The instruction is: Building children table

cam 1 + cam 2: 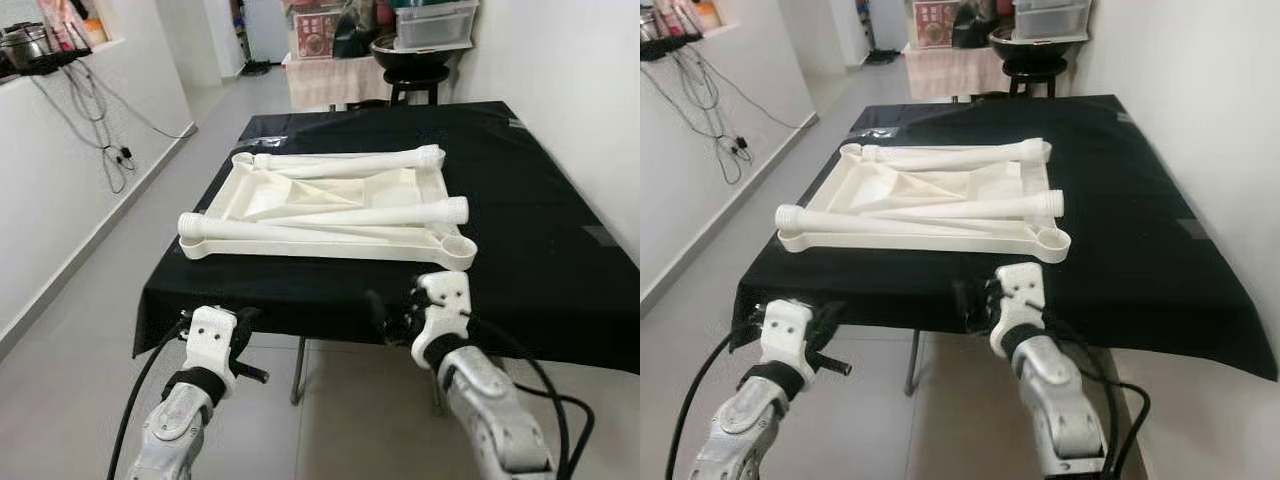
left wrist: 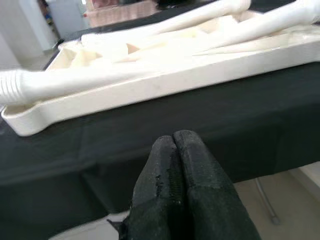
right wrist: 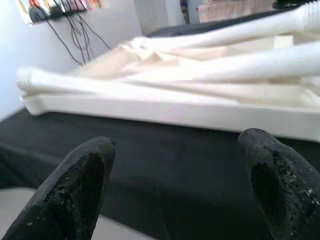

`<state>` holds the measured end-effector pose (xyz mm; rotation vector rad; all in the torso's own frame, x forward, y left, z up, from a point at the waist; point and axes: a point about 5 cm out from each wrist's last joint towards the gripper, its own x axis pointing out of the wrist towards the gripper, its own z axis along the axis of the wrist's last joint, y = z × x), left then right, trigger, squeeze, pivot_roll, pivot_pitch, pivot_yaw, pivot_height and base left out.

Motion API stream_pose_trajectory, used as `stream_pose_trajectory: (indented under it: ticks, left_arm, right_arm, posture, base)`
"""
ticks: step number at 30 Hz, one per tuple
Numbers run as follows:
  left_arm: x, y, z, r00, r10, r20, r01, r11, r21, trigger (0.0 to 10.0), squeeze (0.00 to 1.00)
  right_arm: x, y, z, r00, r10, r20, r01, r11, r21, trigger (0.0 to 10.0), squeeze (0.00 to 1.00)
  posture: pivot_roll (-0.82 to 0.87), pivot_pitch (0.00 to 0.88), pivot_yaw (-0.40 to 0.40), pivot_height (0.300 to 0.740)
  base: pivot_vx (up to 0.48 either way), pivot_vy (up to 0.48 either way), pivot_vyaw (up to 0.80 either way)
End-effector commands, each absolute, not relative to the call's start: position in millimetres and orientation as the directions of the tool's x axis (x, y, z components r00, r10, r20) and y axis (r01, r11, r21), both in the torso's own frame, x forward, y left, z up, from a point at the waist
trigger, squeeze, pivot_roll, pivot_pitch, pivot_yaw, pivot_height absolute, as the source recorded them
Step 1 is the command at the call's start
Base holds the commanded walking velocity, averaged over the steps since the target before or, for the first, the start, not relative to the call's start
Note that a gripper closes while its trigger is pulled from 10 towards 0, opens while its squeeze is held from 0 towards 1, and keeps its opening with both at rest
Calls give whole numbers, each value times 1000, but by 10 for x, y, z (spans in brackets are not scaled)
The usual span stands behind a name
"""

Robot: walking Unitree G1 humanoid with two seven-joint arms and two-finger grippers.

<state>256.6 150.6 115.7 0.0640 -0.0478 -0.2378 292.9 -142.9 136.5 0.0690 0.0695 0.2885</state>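
Black-clothed table (image 1: 560, 250): white tabletop (image 1: 330, 205) just beyond spread right pincer (image 3: 175, 185), apparently untouched

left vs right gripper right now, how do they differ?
The left gripper has its two black fingers pressed shut together; the right gripper has its fingers spread wide open. Both grippers are raised higher than the top of the black-covered table; the right gripper is nearer the white tabletop panel. Both hold nothing and point toward the panel with its loose white legs.
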Motion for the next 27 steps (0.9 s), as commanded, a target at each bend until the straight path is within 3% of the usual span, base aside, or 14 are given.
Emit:
stream_pose_trajectory:
  ticks: [1,10,13,27]
  left_arm:
    - [2591,1550,1222,970,-240,43,236,969,69,10000,0]
    - [2780,1543,1496,969,-218,114,215,976,40,10000,0]
    - [2788,1490,1491,969,-223,107,222,975,20,10000,0]
    - [2807,1322,1490,958,-270,92,273,962,-19,10000,0]
  right_arm:
    - [2966,-1405,1353,955,291,-50,-286,954,93,10000,0]
    - [3156,-1235,1526,932,361,-24,-362,932,-8,10000,0]
    - [3196,-1229,1582,936,351,-2,-351,935,46,10000,0]
    - [3307,-1164,1819,895,439,79,-441,897,4,10000,0]
  posture:
    - [-54,0,87,740]
    - [-52,0,86,740]
    - [-57,0,82,740]
    - [-93,0,67,740]
  base:
    - [0,0,0]
    - [236,0,0]
    - [341,0,-800]
    - [341,0,0]
